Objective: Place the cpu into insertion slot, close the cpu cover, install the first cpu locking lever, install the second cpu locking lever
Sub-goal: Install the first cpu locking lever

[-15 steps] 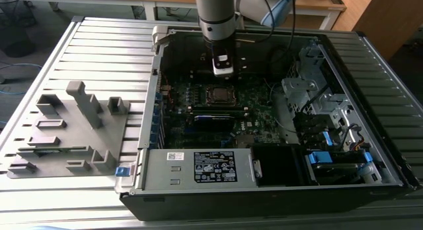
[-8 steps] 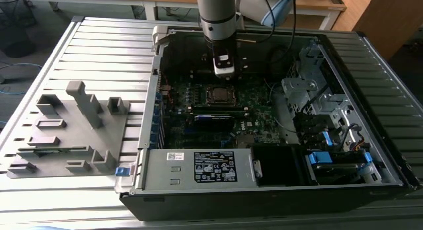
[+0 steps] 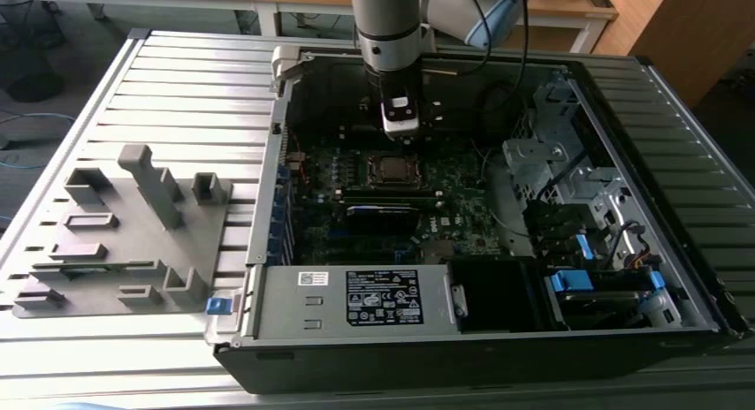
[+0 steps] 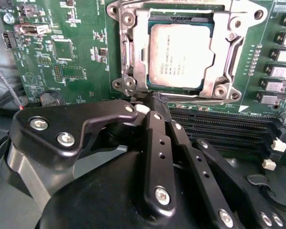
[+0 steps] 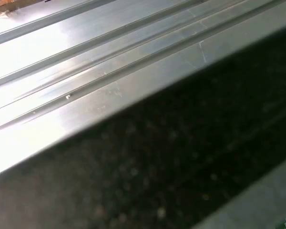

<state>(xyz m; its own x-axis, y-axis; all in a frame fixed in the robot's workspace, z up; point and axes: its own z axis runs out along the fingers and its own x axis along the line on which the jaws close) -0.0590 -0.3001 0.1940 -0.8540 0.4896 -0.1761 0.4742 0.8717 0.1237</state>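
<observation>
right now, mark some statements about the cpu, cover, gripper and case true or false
1. The cpu lies framed by the cover. True.
2. The gripper holds the cpu. False: it is beside the cover's edge, off the cpu.
3. The case lies open. True.
4. The grey fixture stands inside the case. False: it stands on the table, at the exterior view's left of the case.
</observation>
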